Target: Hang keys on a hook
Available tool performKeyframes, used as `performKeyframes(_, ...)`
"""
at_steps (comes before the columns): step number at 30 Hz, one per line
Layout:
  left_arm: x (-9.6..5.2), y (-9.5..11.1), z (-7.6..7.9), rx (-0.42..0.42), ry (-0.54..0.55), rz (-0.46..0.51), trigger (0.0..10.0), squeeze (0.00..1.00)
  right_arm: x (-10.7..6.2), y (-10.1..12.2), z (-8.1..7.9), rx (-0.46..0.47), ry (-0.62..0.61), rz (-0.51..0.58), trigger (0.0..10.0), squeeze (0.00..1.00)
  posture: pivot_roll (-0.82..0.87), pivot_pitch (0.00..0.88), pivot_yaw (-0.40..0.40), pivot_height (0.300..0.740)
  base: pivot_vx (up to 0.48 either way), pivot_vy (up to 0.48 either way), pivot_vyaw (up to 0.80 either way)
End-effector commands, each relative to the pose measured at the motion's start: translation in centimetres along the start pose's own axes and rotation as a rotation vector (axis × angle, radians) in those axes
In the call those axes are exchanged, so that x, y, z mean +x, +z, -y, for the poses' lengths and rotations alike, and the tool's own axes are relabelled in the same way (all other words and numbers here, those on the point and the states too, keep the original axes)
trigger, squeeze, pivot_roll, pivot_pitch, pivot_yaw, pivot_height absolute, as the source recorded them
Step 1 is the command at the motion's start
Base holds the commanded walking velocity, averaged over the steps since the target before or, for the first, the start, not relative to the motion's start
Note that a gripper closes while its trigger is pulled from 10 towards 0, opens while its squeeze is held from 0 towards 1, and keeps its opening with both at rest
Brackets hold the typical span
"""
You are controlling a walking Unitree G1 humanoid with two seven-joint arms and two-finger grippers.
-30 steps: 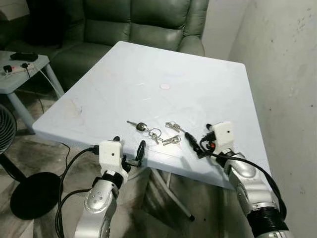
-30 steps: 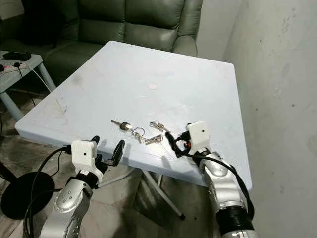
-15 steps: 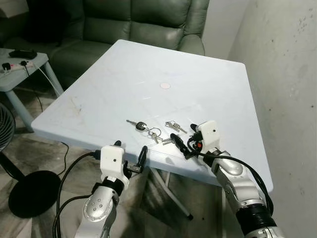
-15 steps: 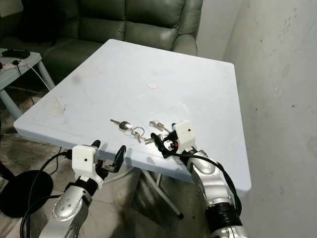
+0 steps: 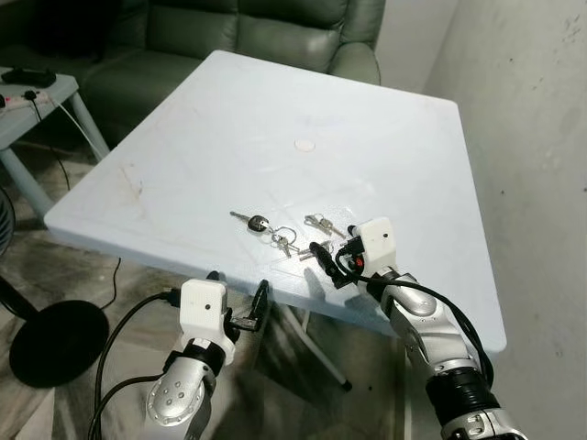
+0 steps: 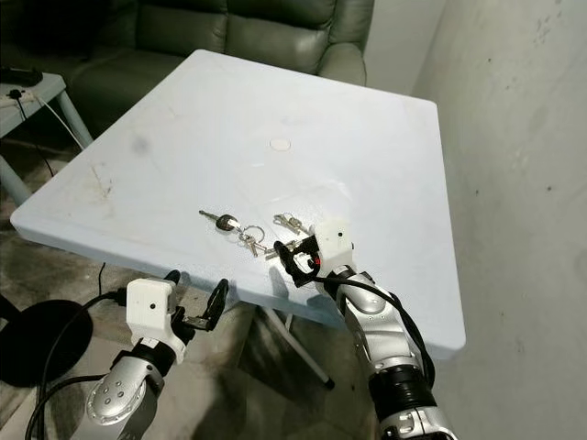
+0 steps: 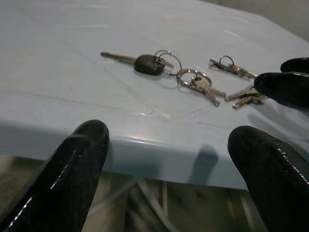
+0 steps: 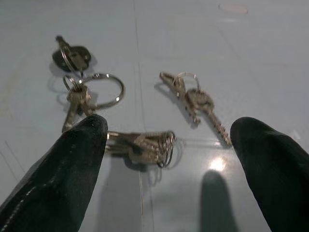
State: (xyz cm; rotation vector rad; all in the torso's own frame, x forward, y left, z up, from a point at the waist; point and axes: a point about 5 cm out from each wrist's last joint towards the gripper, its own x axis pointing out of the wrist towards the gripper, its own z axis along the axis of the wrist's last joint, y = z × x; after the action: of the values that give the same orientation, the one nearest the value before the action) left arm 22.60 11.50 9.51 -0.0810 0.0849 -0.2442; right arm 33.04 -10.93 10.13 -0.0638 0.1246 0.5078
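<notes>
Silver keys [image 8: 145,145] lie at my twelve o'clock; my right gripper [image 5: 332,263], spread wide and empty, should straddle the bunch before pinching.

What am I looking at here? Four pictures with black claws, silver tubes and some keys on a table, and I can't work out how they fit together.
It is one moment seen by four cameras on a humanoid robot. The two wide pictures come from its head, looking down at a pale blue table. The silver tubes are its arms, each ending in a gripper with two black fingers. The other two pictures come from cameras on the wrists, looking out between those fingers.

On the table lie several keys: a black-headed key linked by rings to a small bunch, a separate pair of keys, and another bunch.

The right gripper is open over the table, fingers either side of that bunch. The left gripper is open at the near edge. Neither holds anything yet.
</notes>
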Motion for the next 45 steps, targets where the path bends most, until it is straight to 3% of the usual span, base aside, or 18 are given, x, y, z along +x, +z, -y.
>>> performKeyframes(1,-0.26,0.11,0.12,0.012,0.003,-0.010,10.0,0.00,0.26,0.15,0.04,-0.006,0.006,-0.011,2.7,0.00,0.15,0.160,-0.097,0.740,0.000,0.000,0.00)
performKeyframes(2,-0.29,0.13,0.11,0.014,0.004,-0.011,10.0,0.00,0.26,0.13,0.08,-0.007,0.002,-0.016,2.7,0.00,0.15,0.160,-0.097,0.740,0.000,0.000,0.00)
performKeyframes(3,-0.32,0.12,0.08,0.013,0.005,-0.012,10.0,0.00,0.22,0.13,0.08,-0.001,0.009,-0.012,0.0,0.00,0.15,0.162,-0.097,0.740,0.000,0.000,0.00)
performKeyframes(18,-0.24,0.25,0.05,0.013,0.007,-0.022,10.0,0.00,-0.25,0.06,0.18,0.013,0.029,0.019,0.0,0.00,0.15,0.171,-0.090,0.740,0.000,0.000,0.00)
performKeyframes(19,-0.23,0.27,0.03,0.014,0.006,-0.021,10.0,0.00,-0.31,0.09,0.11,0.016,0.041,0.027,1.2,0.00,0.15,0.171,-0.090,0.740,0.000,0.000,0.00)
performKeyframes(20,-0.20,0.29,0.00,0.014,0.006,-0.021,10.0,0.00,-0.42,0.15,-0.12,0.021,0.070,0.039,4.4,0.00,0.15,0.171,-0.089,0.740,0.000,0.000,0.00)
performKeyframes(21,-0.20,0.29,0.00,0.014,0.006,-0.021,10.0,0.00,-0.42,0.15,-0.12,0.021,0.070,0.039,4.4,0.00,0.15,0.171,-0.089,0.740,0.000,0.000,0.00)
performKeyframes(22,-0.16,0.32,-0.03,0.015,0.006,-0.021,10.0,0.00,-0.51,0.15,-0.28,0.031,0.088,0.047,7.9,0.00,0.14,0.173,-0.087,0.740,0.000,0.000,0.00)
performKeyframes(23,-0.15,0.34,-0.04,0.016,0.006,-0.022,10.0,0.00,-0.54,0.13,-0.28,0.041,0.087,0.047,7.9,0.00,0.14,0.173,-0.087,0.740,0.000,0.000,0.00)
performKeyframes(24,-0.14,0.35,-0.03,0.016,0.006,-0.021,10.0,0.00,-0.56,0.10,-0.25,0.038,0.085,0.044,9.7,0.00,0.14,0.171,-0.088,0.740,0.000,0.000,0.00)
performKeyframes(25,-0.12,0.37,-0.03,0.016,0.005,-0.021,10.0,0.00,-0.56,0.11,-0.25,0.037,0.088,0.045,10.0,0.00,0.14,0.172,-0.088,0.740,0.000,0.000,0.00)
performKeyframes(26,-0.10,0.39,-0.03,0.016,0.005,-0.020,10.0,0.00,-0.58,0.13,-0.25,0.037,0.094,0.050,8.8,0.00,0.14,0.172,-0.088,0.740,0.000,0.000,0.00)
performKeyframes(28,-0.09,0.37,-0.03,0.015,0.005,-0.020,10.0,0.00,-0.59,0.13,-0.25,0.036,0.093,0.052,8.4,0.00,0.14,0.173,-0.087,0.740,0.000,0.000,0.00)
performKeyframes(29,-0.09,0.37,-0.01,0.015,0.004,-0.020,10.0,0.00,-0.59,0.13,-0.19,0.038,0.090,0.052,4.9,0.00,0.14,0.173,-0.087,0.740,0.000,0.000,0.00)
performKeyframes(34,-0.07,0.40,0.00,0.015,0.004,-0.021,10.0,0.00,-0.51,0.14,0.12,0.047,0.063,0.042,4.9,0.00,0.14,0.172,-0.086,0.740,0.000,0.000,0.00)
performKeyframes(37,-0.07,0.40,0.01,0.017,0.004,-0.021,10.0,0.00,-0.39,0.22,0.26,0.048,0.041,0.038,3.8,0.00,0.14,0.172,-0.086,0.740,0.000,0.000,0.00)
performKeyframes(38,-0.08,0.42,0.01,0.017,0.004,-0.020,10.0,0.00,-0.33,0.25,0.23,0.051,0.038,0.039,0.9,0.00,0.15,0.171,-0.087,0.740,0.000,0.000,0.00)
performKeyframes(45,-0.11,0.42,0.06,0.018,0.004,-0.020,10.0,0.00,-0.27,0.33,0.20,0.054,0.034,0.045,0.0,0.00,0.15,0.173,-0.086,0.740,0.000,0.000,0.00)
